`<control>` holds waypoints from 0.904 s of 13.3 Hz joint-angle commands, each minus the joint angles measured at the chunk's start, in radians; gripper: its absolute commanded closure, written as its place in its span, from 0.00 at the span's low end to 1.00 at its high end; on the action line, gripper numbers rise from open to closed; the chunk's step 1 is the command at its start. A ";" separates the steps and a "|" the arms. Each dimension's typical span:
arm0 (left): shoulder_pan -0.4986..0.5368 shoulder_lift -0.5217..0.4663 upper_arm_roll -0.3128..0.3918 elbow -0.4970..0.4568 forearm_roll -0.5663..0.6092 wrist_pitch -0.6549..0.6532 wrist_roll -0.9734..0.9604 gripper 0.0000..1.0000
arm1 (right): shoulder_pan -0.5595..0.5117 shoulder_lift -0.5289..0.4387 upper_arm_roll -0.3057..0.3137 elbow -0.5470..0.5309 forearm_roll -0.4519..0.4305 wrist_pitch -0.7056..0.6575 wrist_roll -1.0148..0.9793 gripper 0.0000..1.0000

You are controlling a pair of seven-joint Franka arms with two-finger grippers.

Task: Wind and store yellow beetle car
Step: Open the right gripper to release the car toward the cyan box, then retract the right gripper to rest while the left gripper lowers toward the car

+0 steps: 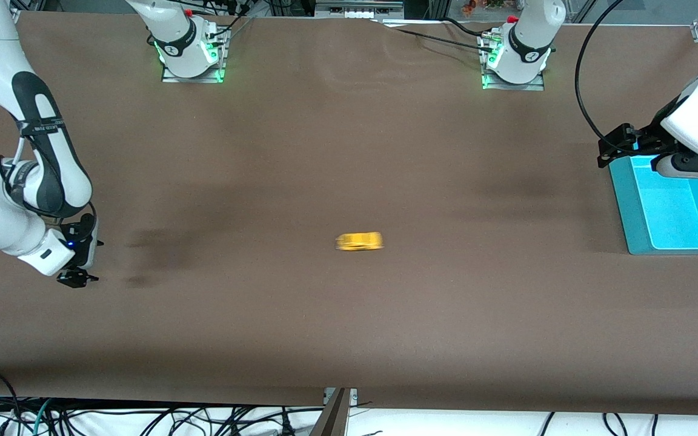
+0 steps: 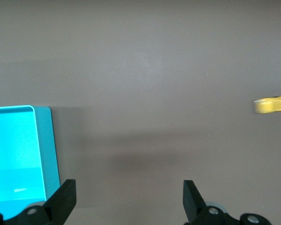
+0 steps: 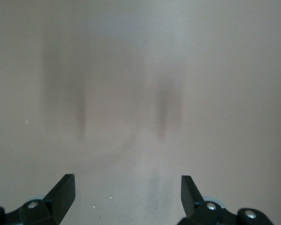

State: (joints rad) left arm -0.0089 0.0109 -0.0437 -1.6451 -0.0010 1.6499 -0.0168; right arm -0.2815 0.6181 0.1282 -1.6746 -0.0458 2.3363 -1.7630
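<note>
Your left gripper [image 2: 126,201] hangs with its jaws spread wide and nothing between them, the flat black wedge-shaped fingers [image 2: 193,199] framing bare cloth; it sits over the corner of the teal tray [image 1: 634,215] that lies farthest from the front camera. Your right gripper [image 3: 126,197] is likewise parted and empty, its matte black fingers [image 3: 63,190] poised over plain cloth at the right arm's end of the table, well apart from the tray.

The tray is a shallow rectangular bin of smooth plastic, with a darker teal rim, rounded inner corners and a brighter cyan floor. It rests at the left arm's end of the table [image 1: 349,151], which is draped in a dull brown cloth with a faint felt-like nap and soft creases near the arm bases.

The yellow beetle car [image 1: 359,241] rolls alone across the cloth about midway along the table, well apart from the tray on its right-arm side and roughly as near the front camera as the tray's nearer edge. It shows only as a small, low, rounded bright yellow smear; its windows and wheels cannot be made out. Neither gripper touches it.
</note>
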 commanded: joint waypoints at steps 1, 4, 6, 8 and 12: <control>0.004 -0.008 -0.001 0.001 -0.024 -0.010 -0.003 0.00 | -0.005 -0.034 0.030 0.070 0.003 -0.133 0.187 0.00; 0.004 -0.008 -0.001 0.001 -0.024 -0.010 -0.003 0.00 | 0.016 -0.035 0.041 0.151 0.003 -0.288 0.473 0.00; 0.004 -0.008 -0.001 0.001 -0.024 -0.010 -0.003 0.00 | 0.024 -0.037 0.045 0.170 0.003 -0.346 0.635 0.00; 0.004 -0.006 -0.001 0.001 -0.024 -0.010 -0.003 0.00 | 0.028 -0.044 0.056 0.188 0.001 -0.393 0.753 0.00; 0.004 -0.003 -0.001 0.005 -0.034 -0.042 -0.002 0.00 | 0.074 -0.051 0.054 0.281 -0.006 -0.518 1.015 0.00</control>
State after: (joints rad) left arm -0.0089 0.0109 -0.0437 -1.6452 -0.0024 1.6338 -0.0168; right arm -0.2311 0.5776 0.1798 -1.4457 -0.0457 1.8951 -0.8670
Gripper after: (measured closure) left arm 0.000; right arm 0.000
